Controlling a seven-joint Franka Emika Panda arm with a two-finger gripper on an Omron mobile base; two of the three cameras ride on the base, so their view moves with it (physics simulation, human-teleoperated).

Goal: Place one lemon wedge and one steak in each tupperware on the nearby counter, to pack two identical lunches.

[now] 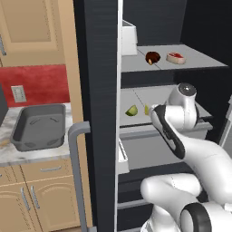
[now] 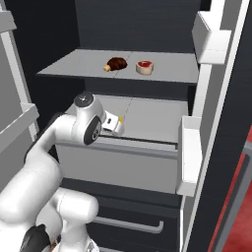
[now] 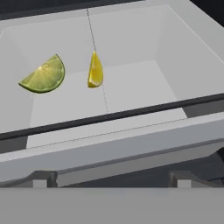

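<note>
So the gripper (image 3: 111, 177) has its jaws spread wide with nothing in them, sitting just outside the front lip of the fridge shelf (image 3: 131, 127). The lemon wedge (image 3: 95, 70) is straight ahead and deeper in, standing on edge, long axis running up-down in the hand view. A lime wedge (image 3: 43, 75) sits left of it, near but apart.
</note>
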